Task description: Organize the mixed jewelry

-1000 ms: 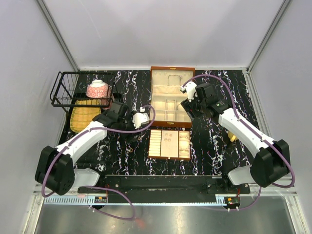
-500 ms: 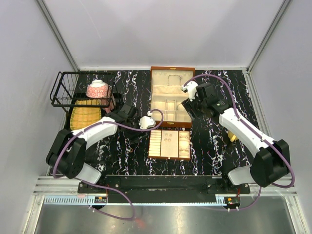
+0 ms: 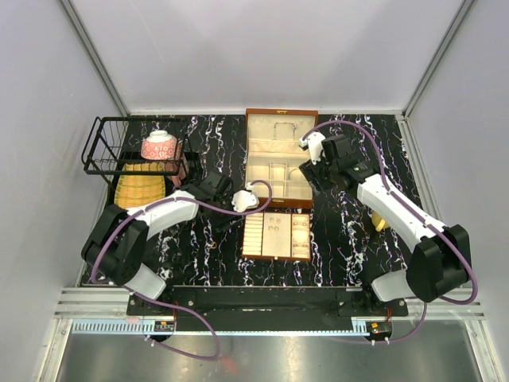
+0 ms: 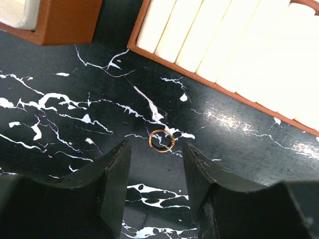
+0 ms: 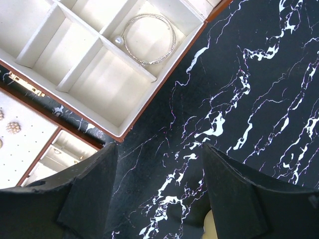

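A small gold ring (image 4: 161,140) lies on the black marble, just ahead of my left gripper (image 4: 154,149) and in line with the gap between its open fingers. It is not touched. The brown tray (image 4: 185,72) with cream ring rolls is beyond it on the right, and a corner of the brown box (image 4: 60,25) is on the left. My left gripper (image 3: 228,220) sits beside the tray (image 3: 275,255). My right gripper (image 5: 159,154) is open and empty over bare marble by the box's (image 3: 280,115) right side. A pale bangle (image 5: 148,39) and a pearl (image 5: 118,40) lie in one box compartment. Small earrings (image 5: 12,127) sit on the tray.
A black wire basket (image 3: 119,147) holding a patterned bowl (image 3: 159,145) stands at the back left, with a bamboo mat (image 3: 139,187) in front of it. A yellow cup (image 3: 380,223) shows partly behind my right arm. Grey walls close in the table.
My left arm has lowered toward the table by the ring. My right arm has barely moved.
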Available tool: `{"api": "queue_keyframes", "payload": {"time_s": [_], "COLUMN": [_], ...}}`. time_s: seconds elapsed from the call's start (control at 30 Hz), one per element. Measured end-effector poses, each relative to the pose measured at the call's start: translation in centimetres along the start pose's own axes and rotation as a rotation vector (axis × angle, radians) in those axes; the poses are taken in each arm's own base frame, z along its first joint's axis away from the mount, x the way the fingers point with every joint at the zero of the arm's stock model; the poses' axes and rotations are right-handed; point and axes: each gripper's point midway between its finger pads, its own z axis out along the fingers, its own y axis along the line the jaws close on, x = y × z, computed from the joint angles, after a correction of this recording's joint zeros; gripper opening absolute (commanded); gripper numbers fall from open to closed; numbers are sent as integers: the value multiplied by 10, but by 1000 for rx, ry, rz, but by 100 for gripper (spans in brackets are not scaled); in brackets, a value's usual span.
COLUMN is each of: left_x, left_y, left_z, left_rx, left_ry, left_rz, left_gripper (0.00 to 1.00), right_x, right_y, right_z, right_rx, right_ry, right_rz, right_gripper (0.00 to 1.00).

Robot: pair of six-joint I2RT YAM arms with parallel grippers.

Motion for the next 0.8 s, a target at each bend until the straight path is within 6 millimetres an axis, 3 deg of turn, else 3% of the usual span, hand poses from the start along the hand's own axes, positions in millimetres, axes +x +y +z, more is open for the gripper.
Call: {"api": "queue_keyframes", "payload": {"time_s": [0.8], "left_x": [2], "left_y": [-3], "left_z": [6], "left_rx": [-20], "left_ry": [36], "left_rz": [9], "left_gripper": [42], "right_x": [17], "right_y": [-8], "right_z": [4], "right_rx": [13], "right_ry": [37], "right_rz": [22], "right_gripper": [72]}}
